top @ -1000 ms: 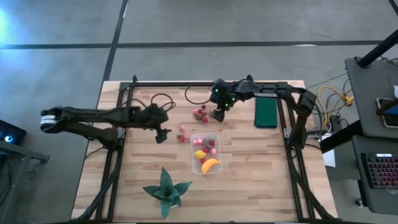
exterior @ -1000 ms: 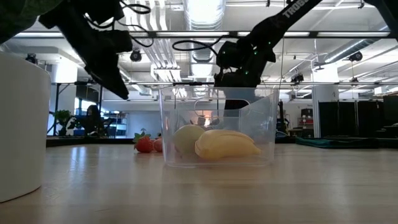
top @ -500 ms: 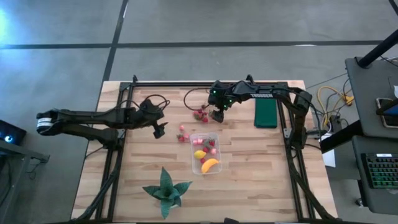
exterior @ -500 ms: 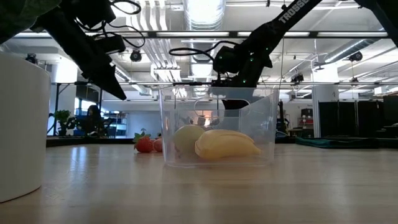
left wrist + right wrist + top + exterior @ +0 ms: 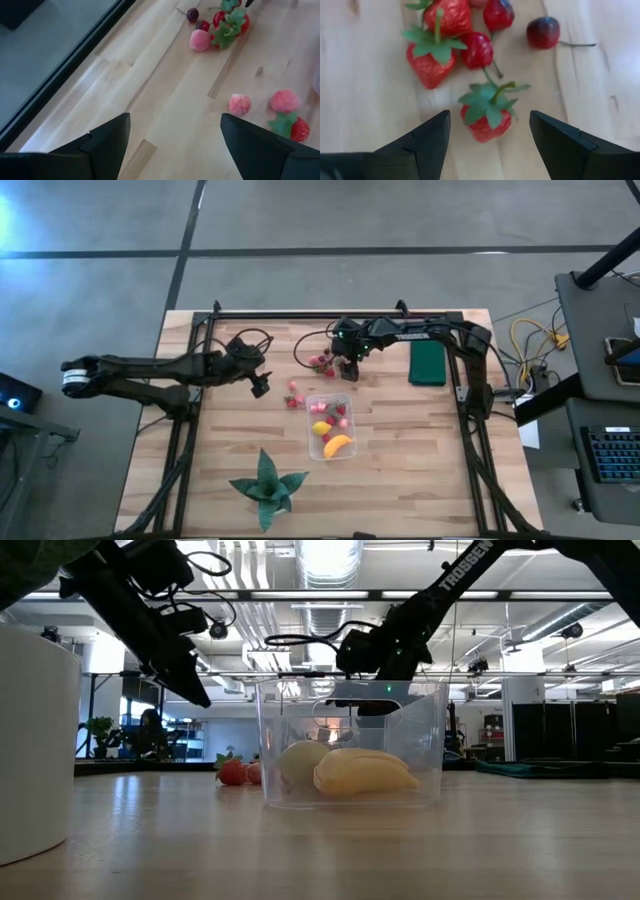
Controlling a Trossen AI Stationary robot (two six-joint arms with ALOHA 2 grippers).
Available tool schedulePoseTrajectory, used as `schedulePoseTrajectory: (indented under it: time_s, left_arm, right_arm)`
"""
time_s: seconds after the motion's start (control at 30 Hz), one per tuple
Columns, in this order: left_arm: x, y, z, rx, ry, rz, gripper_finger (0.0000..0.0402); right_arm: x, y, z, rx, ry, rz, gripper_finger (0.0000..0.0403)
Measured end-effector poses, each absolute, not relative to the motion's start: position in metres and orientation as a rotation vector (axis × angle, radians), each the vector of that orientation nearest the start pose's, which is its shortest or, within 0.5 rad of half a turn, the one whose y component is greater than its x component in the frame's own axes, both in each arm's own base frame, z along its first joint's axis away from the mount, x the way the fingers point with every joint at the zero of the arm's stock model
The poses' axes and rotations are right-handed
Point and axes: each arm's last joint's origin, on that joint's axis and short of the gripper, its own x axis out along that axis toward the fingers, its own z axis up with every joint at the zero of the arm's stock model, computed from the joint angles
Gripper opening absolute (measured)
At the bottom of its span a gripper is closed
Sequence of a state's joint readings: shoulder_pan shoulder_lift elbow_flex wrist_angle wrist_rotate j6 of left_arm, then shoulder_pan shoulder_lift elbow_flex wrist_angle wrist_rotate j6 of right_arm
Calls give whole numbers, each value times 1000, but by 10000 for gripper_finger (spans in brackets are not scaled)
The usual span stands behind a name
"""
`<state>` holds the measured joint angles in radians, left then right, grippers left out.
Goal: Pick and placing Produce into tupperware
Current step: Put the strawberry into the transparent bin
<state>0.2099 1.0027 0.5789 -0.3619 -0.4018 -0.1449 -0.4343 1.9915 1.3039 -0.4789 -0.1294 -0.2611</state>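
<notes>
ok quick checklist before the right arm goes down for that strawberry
1. Right tool open: ok, fingers spread.
2. Strawberry lined up between the fingers: ok.
3. Neighbouring berries apart from the target: not ok, the cluster sits close beside it.
4. Tupperware has room: ok, banana and a few pieces inside, space left.
5. Left tool out of the way: ok, open, off to the side.

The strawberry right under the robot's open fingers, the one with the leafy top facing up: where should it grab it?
Probably the red body, not the leaves. In the right wrist view, that strawberry lies on the wood between the open right end effector, green cap and stem up. Coming straight down, one finger on each side of the plump body, seems best. The leaves are floppy, and the neighbouring strawberries lie apart, leaving room.
</notes>
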Motion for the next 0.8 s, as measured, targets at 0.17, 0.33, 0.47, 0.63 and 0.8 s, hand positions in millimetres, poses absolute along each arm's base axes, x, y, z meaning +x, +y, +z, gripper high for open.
schedulePoseTrajectory:
  time_s: [0.17,0.33,0.47,0.63,0.8]
  left_arm:
    - [187,54,214,-62,735,647,295]
    - [187,56,214,-66,734,655,295]
    - [187,56,214,-66,734,658,295]
    - [188,57,211,-65,748,659,295]
    - [190,57,207,-64,769,656,295]
  right_arm:
    - [359,-162,142,108,1159,-122,260]
    - [359,-162,139,120,1164,-129,236]
    - [361,-163,139,110,1146,-135,208]
    - [362,-165,140,86,1137,-162,179]
    - [361,-167,140,37,1159,-240,154]
